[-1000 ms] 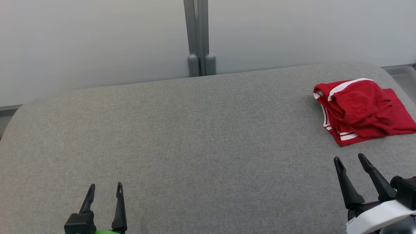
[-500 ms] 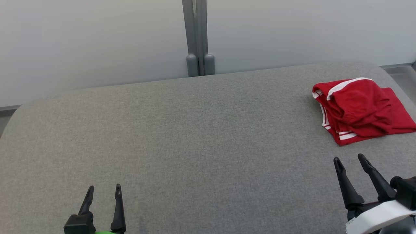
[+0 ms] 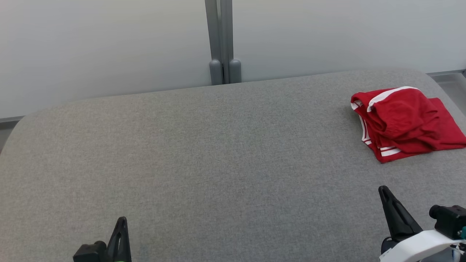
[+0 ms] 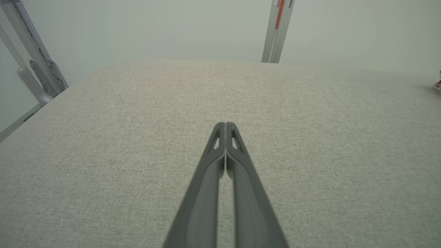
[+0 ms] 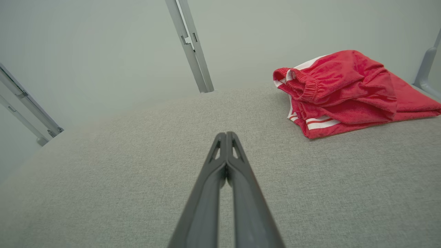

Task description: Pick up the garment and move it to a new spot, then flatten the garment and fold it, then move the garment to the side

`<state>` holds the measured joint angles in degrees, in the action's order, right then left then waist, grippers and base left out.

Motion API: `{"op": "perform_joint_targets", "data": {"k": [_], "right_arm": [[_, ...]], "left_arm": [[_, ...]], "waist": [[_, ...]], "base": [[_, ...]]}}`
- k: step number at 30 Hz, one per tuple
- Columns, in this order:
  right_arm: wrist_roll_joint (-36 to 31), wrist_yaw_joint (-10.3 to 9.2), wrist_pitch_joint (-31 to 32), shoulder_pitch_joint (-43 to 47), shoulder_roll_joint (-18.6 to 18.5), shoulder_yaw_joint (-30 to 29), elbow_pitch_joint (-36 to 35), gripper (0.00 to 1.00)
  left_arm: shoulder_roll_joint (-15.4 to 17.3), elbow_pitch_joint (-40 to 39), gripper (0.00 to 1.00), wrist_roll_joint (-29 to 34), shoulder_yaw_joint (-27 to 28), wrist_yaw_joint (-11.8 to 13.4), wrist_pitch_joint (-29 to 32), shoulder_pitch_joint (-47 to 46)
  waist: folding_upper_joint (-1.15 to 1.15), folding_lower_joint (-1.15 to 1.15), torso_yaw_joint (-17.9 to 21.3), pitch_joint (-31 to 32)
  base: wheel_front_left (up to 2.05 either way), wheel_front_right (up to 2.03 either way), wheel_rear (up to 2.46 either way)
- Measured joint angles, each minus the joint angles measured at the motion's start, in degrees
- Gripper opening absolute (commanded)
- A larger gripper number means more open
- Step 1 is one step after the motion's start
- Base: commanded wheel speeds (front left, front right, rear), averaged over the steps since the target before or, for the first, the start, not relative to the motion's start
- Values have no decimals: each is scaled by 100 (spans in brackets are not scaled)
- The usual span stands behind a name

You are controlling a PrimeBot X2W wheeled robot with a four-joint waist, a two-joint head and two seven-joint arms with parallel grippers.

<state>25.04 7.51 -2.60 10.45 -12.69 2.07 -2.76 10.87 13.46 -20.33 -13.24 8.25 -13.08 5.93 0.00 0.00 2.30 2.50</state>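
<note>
The garment (image 3: 404, 122) is a crumpled red piece with white stripes, lying at the far right of the grey table (image 3: 218, 153); the right wrist view shows it as a heap (image 5: 344, 93) up and to the right of my fingers. My right gripper (image 3: 383, 190) is shut and empty, hovering near the table's front right, well short of the garment. In its own view its tips (image 5: 225, 135) are pressed together. My left gripper (image 3: 122, 220) is shut and empty at the front left, tips (image 4: 225, 124) touching.
A pale wall with a grey upright post (image 3: 221, 40) stands behind the table. The table's rounded left corner (image 3: 22, 123) and right edge (image 3: 444, 87) mark its limits. A metal frame (image 4: 34, 72) stands off the left side.
Both grippers have gone from open to shut on nothing and drawn back a little toward the bottom edge. The garment has not moved.
</note>
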Motion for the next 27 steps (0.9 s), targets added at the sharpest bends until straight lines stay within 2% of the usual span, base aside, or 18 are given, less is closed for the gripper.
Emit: {"op": "perform_joint_targets", "data": {"k": [27], "right_arm": [[2320,-3,224,-513,258,-183,571,0]], "left_arm": [[-250,-1,0,-2416,614,-479,608,-308]], "waist": [[0,0,-51,-55]], "base": [[0,0,0]]}}
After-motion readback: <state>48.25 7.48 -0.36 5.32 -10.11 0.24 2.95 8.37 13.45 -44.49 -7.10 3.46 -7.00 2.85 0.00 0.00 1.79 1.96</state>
